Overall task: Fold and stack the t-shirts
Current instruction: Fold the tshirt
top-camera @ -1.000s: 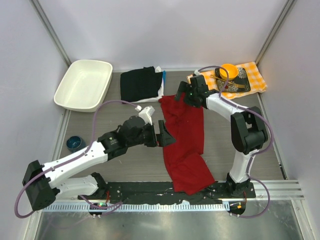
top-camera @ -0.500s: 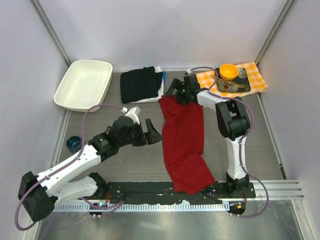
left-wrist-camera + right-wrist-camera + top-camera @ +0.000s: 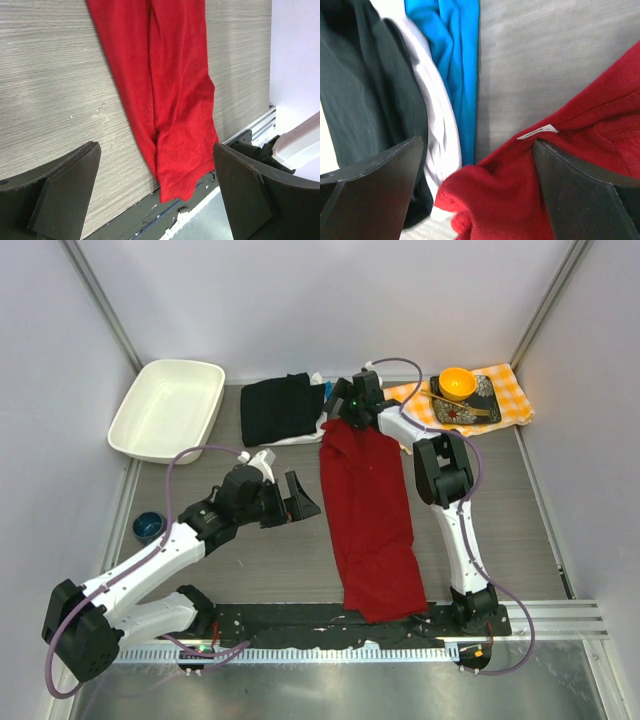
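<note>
Note red cloth t-shirt (image 3: pixel 370 520) laid lengthwise on grey tabletop (image 3: pixel 500 520). Note left hand (image 3: pixel 304 498) wide open beside it, right hand (image 3: pixel 340 408) wide open above collar.

**No legible text in any view**

small white fabric tag (image 3: pixel 537 133) on the edge of the bright red cloth t-shirt (image 3: pixel 580 170) is the only label-like thing; right wrist view shows it blank, no print readable; in the top view it is too small to make out; no brand, number or sign readable on anything else.
</note>
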